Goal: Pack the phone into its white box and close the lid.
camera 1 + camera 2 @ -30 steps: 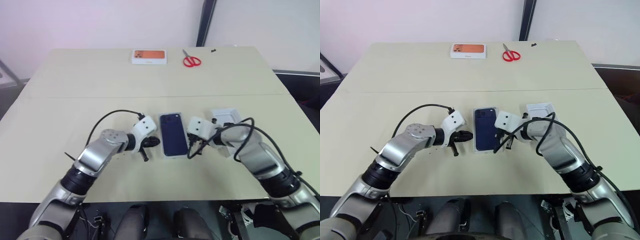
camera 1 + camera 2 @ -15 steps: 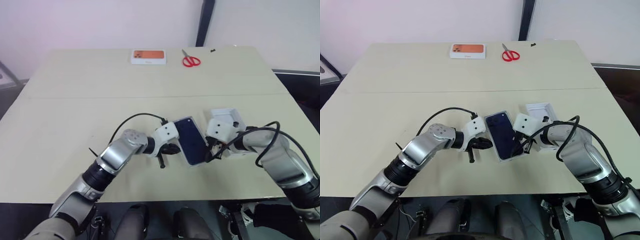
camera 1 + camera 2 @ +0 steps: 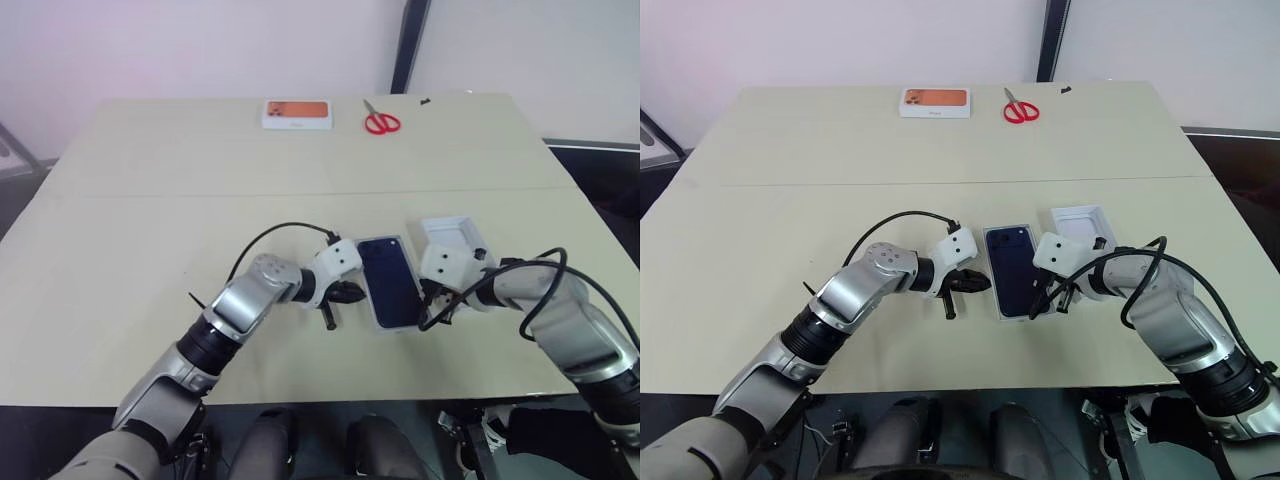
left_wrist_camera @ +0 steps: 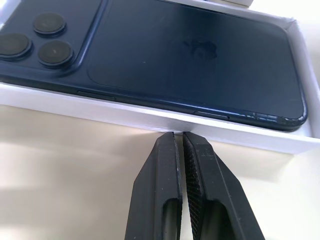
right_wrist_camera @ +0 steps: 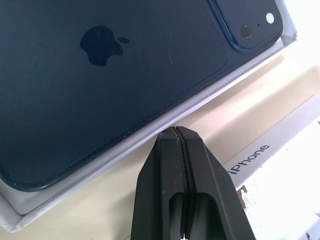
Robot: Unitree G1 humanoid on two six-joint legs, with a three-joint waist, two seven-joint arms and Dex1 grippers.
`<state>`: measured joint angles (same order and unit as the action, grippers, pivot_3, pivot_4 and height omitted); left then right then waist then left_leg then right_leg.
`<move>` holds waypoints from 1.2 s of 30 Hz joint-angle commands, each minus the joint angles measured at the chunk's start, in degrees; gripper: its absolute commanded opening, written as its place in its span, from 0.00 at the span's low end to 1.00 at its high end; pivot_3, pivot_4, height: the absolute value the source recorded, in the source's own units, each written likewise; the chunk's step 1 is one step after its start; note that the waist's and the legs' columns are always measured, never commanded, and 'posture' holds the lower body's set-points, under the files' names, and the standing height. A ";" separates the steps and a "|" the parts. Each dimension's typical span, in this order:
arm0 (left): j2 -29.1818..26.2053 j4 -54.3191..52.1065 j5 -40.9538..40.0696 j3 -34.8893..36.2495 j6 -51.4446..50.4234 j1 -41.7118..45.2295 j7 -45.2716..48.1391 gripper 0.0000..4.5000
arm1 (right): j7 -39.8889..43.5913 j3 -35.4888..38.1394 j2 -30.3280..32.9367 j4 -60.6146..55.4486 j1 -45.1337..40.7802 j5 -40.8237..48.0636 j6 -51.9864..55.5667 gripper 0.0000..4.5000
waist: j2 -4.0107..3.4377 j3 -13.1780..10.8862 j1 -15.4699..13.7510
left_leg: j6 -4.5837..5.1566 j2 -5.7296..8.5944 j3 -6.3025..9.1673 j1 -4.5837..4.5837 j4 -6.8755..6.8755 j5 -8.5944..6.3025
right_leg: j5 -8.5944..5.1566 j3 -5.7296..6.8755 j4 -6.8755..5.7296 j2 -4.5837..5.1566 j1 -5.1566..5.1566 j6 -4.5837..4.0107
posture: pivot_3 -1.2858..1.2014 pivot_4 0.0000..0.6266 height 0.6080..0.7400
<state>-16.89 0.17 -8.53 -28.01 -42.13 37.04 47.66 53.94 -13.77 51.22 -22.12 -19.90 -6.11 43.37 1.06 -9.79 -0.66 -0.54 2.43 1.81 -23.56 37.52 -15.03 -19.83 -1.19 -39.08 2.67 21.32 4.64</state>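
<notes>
The phone (image 3: 1015, 268), a slim dark navy slab with a glossy back and a camera cluster at its far corner, is lying back-up inside the white box (image 4: 150, 116), whose low white walls are framing it on all sides. The box is sitting near the front middle of the desk (image 3: 790, 200), slightly skewed. The left gripper (image 3: 960, 290) is resting just beside the box's left wall, its fingers (image 4: 165, 165) pressed nearly together and holding nothing, their tips meeting the wall. The right gripper (image 3: 1055, 292) is standing at the opposite long wall, its fingers (image 5: 177, 150) fully together and empty. The lid (image 3: 1080, 222) is lying open-side up just beyond the right gripper, pale inside.

The desk is showing a pale beige top with a seam running across it; at its far edge a white box with an orange picture (image 3: 936, 101) and red-handled scissors (image 3: 1021, 108) are lying well apart from the work. A pale wall and a dark vertical post (image 3: 1048, 40) are standing behind.

The lid's near corner is being hidden by the right wrist housing, and its printed top is facing down, out of sight.
</notes>
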 commanded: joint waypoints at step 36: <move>-21.53 -12.65 -15.34 32.00 22.13 -25.29 12.65 0.05 | -7.81 11.33 -5.11 2.68 -11.28 17.72 33.19 0.72 | -0.10 0.03 0.95 | 0.04 -0.07 -0.02 0.03 -0.21 -0.03 | 0.00 -0.02 0.07 0.08 0.06 -0.03 | 0.52 0.24 1.00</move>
<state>-38.60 -11.25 -20.98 1.47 -22.78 11.46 58.71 47.64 -2.83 46.24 -19.73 -29.60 10.69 74.50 0.96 -9.76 0.29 -0.50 2.36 1.79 -23.53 37.31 -15.05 -19.84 -1.21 -39.02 2.75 21.39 4.60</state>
